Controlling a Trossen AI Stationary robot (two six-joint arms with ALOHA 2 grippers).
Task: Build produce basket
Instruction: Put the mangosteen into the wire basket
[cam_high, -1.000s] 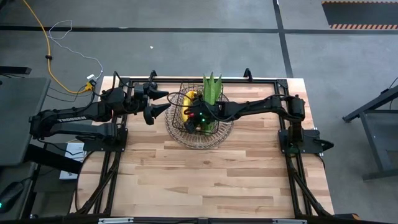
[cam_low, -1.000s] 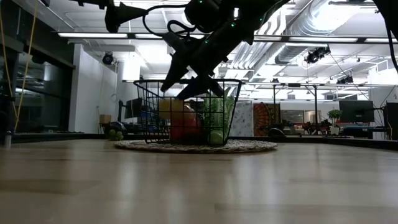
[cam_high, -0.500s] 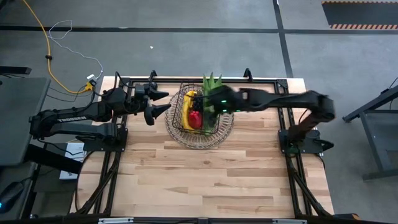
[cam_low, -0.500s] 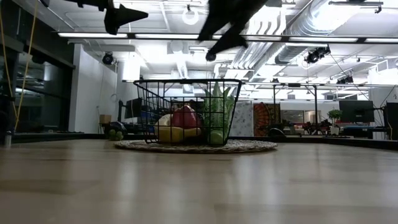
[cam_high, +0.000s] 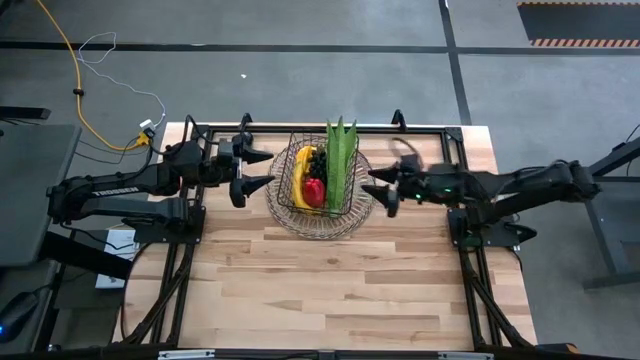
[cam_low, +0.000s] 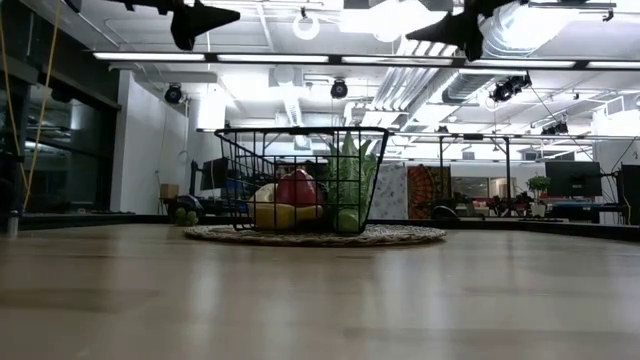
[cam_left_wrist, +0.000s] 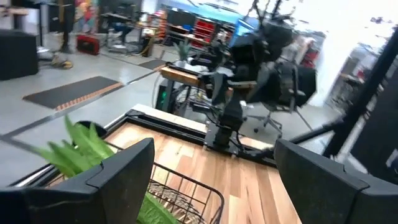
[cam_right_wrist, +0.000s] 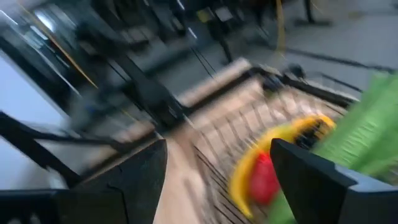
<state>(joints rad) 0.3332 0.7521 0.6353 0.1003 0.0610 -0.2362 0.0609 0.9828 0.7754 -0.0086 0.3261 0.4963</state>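
Both grippers are spread wide and hold nothing: the right gripper (cam_high: 385, 187) hangs just beside the dark wire-mesh basket (cam_high: 322, 215) on its right, the left gripper (cam_high: 262, 168) just beside it on its left. Likely they stand clear because the load looks complete — yellow banana (cam_high: 300, 180), red pepper (cam_high: 315, 191) and dark grape bunch (cam_high: 318, 158) lie inside the basket. A long green leafy corn ear (cam_high: 340, 155) leans against the basket's right wall, its long axis near upright, leaf tips above the rim.
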